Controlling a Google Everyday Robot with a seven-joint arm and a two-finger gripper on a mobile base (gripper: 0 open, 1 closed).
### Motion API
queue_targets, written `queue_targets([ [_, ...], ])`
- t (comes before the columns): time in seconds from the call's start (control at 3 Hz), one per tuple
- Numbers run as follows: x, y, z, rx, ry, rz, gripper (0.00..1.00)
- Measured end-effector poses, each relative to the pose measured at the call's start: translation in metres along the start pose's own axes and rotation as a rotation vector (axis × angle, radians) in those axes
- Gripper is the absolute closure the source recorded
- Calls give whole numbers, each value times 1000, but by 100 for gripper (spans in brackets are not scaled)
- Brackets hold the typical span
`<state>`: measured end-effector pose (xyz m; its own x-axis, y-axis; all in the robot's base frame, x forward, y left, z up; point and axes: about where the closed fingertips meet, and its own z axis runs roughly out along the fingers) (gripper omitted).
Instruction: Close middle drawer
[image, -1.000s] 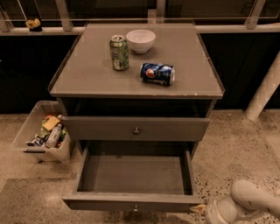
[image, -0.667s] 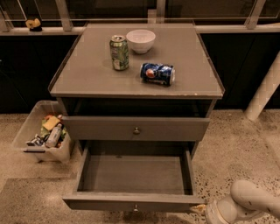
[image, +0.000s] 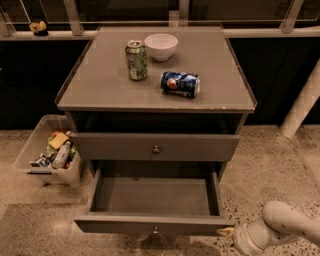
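1. The pincer (image: 227, 231) is seen at the bottom right, low over the floor (image: 270, 165), at the end of a white arm (image: 280, 229) that enters from the lower right corner.
2. Its pale tip is placed right at the right-hand end of the middle drawer's front panel. Whether contact is made there cannot be told.
3. Whether the pincer is open or closed cannot be told. Nothing is seen to be held by it.
4. The middle drawer (image: 155, 196) is pulled far out of the cabinet towards the camera. Its bare grey floor is exposed, and a small round knob (image: 156, 230) is set at the centre of its front.
5. Above it, the uppermost drawer (image: 115, 146) is pushed in, and a like knob is carried at its centre.
6. On the tabletop (image: 100, 85), a green can (image: 136, 60) is stood upright near the back. A white bowl (image: 161, 46) is set just beside it to the right.
7. A blue can (image: 180, 84) is laid on its side in front of the bowl, apart from both.
8. A clear plastic bin (image: 27, 145) filled with mixed items is placed on the floor to the left of the cabinet.
9. A white post (image: 302, 102) is seen leaning at the far right.
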<state>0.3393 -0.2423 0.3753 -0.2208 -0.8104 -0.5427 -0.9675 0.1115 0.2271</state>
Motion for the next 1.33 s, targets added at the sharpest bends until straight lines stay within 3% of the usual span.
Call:
queue_targets([
  [0.33, -22, -40, -21, 60, -38, -27, 0],
  [0.67, -22, -40, -21, 60, -38, -27, 0],
  [1.0, -22, -63, -24, 81, -46, -40, 0],
  [1.33, -32, -106, -32, 108, -68, -47, 0],
])
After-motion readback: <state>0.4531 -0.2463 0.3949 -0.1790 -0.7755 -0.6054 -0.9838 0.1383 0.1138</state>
